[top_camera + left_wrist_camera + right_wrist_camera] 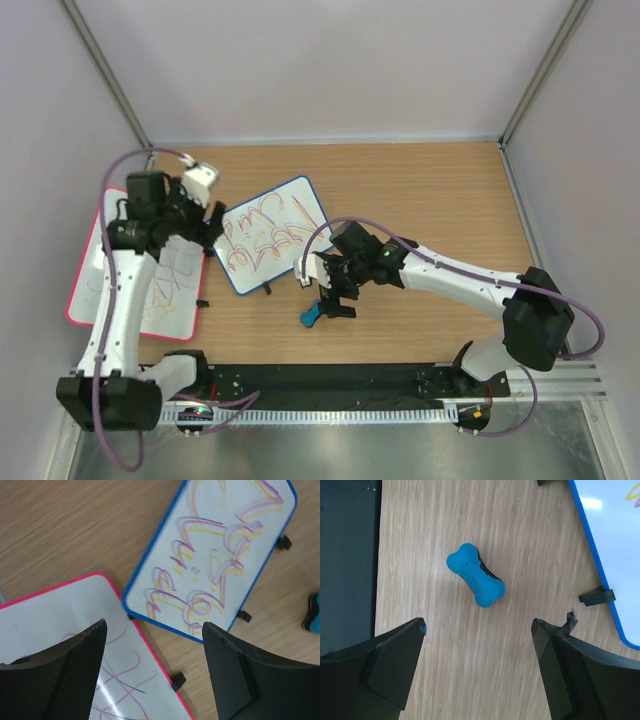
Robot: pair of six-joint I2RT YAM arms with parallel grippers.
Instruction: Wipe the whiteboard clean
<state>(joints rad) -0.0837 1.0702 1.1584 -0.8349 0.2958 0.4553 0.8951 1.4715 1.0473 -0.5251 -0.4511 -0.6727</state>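
**A:** Where's the whiteboard (272, 236) relative to the right gripper (477, 630)?

**B:** Face up, just off its right finger. The fingers are spread wide and hold nothing. The eraser (476, 581) lies just ahead between them. The left gripper (155, 630) is spread and empty too, with the board just ahead of it.

**A:** Handling?

**B:** Looks light and stiff, and it'd probably skate on its little feet. Pin the frame, not the glossy face.

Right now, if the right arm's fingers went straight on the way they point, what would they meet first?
Probably the blue eraser on the wooden table, lying ahead between the open fingers; depth is hard to judge.
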